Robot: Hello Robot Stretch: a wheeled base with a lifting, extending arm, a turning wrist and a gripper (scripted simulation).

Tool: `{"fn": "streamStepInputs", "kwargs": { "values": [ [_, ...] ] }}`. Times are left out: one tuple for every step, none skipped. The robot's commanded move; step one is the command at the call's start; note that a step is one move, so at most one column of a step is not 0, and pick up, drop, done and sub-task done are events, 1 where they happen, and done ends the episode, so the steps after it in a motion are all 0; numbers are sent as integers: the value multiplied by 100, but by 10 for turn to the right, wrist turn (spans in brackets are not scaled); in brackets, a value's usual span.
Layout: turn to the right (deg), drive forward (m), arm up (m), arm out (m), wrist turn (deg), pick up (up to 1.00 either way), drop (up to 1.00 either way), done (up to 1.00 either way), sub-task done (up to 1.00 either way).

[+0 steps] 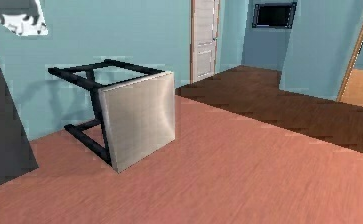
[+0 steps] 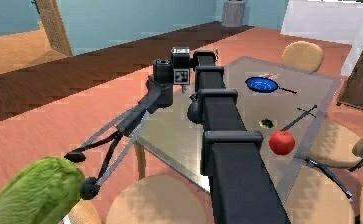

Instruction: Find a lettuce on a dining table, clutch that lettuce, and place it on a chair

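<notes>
1. 2 of 3 steps look done: the lettuce (image 2: 34, 195) is found and it's off the tabletop (image 2: 174, 135). My read is that we're in the place step.
2. Location: the arm side view's bottom-left corner, at the far end of the gripper (image 2: 82, 172), out past the table's edge rather than on it.
3. Fingers (image 2: 114, 150): can't tell if they're apart, together or clamped on it. Can't tell if it's held either, since its underside is cut off by the picture's bottom edge.
4. Next move, as I judge it: bring it over a chair seat (image 2: 159, 200). The tan one just right of the lettuce looks nearest. Lower until it rests, then let go. It wants centring on the seat, not the rim.
5. Look: 1 big rounded lump, bright leafy green with darker mottled streaks and a ruffled surface. Probably light and squashy, and may roll.
</notes>
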Motion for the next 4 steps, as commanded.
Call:
{"fn": "streamStepInputs", "kwargs": {
  "values": [
    [0, 0, 0, 0, 450, 0, 0, 0, 0],
    [0, 0, 0, 0, 450, 0, 0, 0, 0],
    [0, 0, 0, 0, 240, 0, 0, 0, 0],
    [0, 0, -38, 0, 0, 0, 0, 0, 0]
  ]
}}
